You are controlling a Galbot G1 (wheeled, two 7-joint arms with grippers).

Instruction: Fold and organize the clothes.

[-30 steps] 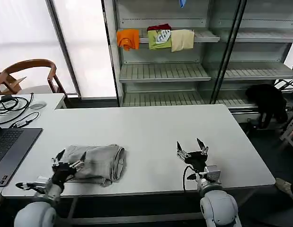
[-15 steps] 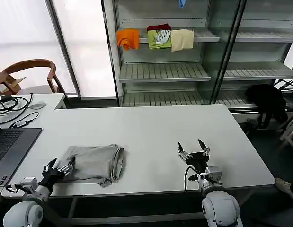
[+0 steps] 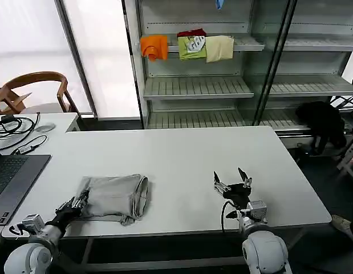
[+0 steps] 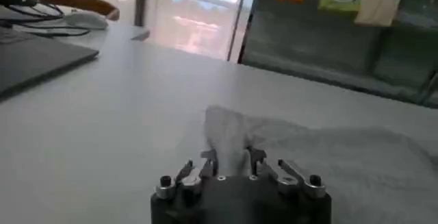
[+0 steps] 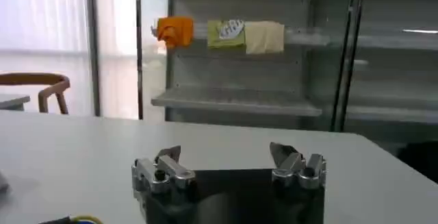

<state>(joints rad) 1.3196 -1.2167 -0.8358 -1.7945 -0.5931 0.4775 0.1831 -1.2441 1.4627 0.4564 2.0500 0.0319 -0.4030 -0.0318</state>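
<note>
The shirt (image 3: 114, 197) lies folded into a compact grey bundle on the near left part of the table (image 3: 182, 154), close to the front edge. We judge it light, soft and limp: it will sag and unfold if lifted by one point, so a hem or folded edge is the place to take hold, with the cloth dragged flat rather than hoisted. Our left end effector (image 3: 72, 206) sits at the bundle's near left corner; in the left wrist view its fingers are together, pinching a raised ridge of shirt (image 4: 230, 151). Our right end effector (image 3: 232, 183) waits well apart on the table's near right, fingers spread and empty.
</note>
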